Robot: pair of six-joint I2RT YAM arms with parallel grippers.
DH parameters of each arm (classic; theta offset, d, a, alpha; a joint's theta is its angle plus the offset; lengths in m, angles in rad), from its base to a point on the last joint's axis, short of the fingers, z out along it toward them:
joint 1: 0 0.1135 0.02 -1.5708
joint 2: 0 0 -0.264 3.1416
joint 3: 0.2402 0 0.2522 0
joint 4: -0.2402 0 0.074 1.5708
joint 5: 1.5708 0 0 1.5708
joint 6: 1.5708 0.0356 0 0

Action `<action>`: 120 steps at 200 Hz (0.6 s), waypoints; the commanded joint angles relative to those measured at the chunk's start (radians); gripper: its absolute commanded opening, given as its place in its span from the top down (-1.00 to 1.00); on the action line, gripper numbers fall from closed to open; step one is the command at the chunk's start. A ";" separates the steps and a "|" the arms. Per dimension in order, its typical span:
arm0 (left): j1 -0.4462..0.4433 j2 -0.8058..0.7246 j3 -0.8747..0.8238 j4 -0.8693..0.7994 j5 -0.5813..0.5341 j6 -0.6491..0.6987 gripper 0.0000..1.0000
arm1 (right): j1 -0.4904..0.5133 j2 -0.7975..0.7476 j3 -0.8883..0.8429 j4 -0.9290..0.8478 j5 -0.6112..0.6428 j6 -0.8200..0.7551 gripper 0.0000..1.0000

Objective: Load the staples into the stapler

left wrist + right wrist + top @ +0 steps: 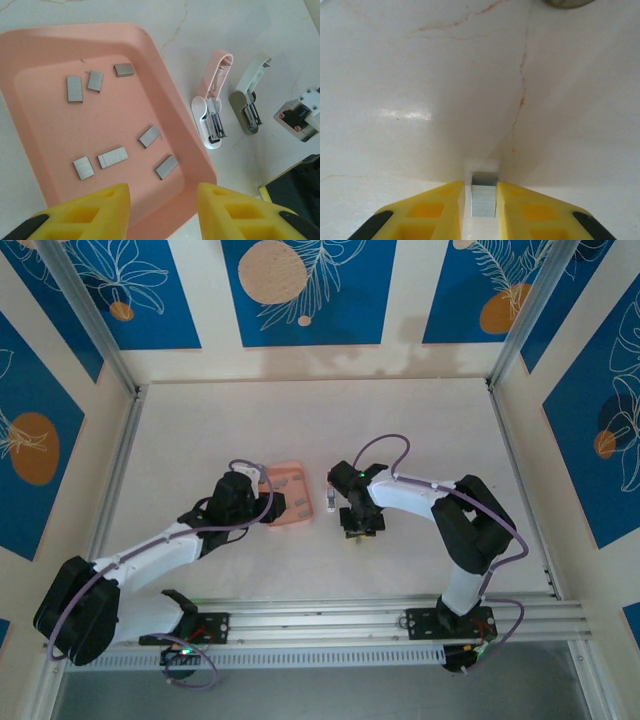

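Pink tray (167,80): seven staples (112,157) loose on floor, none stacked. Stapler (210,117) open on table just R of tray rim, grey-white one (246,107) beside. L claw (160,192) spread, empty, above tray's near edge. R claw (482,187) open around one staple strip (484,200), bare table (420,75) ahead.

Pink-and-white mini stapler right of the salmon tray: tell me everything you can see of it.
The small pink-and-white plastic stapler lies on the white marbled table, just right of the salmon-pink rectangular tray, near its rim. It is hinged open: the pink arm stretches out past the rounded white part, and a grey metal magazine channel is exposed at the nearer end. A similar grey-and-white stapler lies beside it, apart. Only the table touches it.
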 commanded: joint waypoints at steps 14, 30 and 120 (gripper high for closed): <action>-0.011 -0.017 -0.008 0.001 -0.012 0.013 0.21 | -0.001 0.031 0.000 -0.014 0.008 0.005 0.47; -0.011 -0.018 -0.009 0.001 -0.012 0.014 0.21 | -0.001 0.034 -0.006 -0.008 0.007 0.006 0.45; -0.012 -0.024 -0.011 -0.002 -0.017 0.016 0.21 | -0.007 0.064 -0.004 0.015 -0.013 0.003 0.55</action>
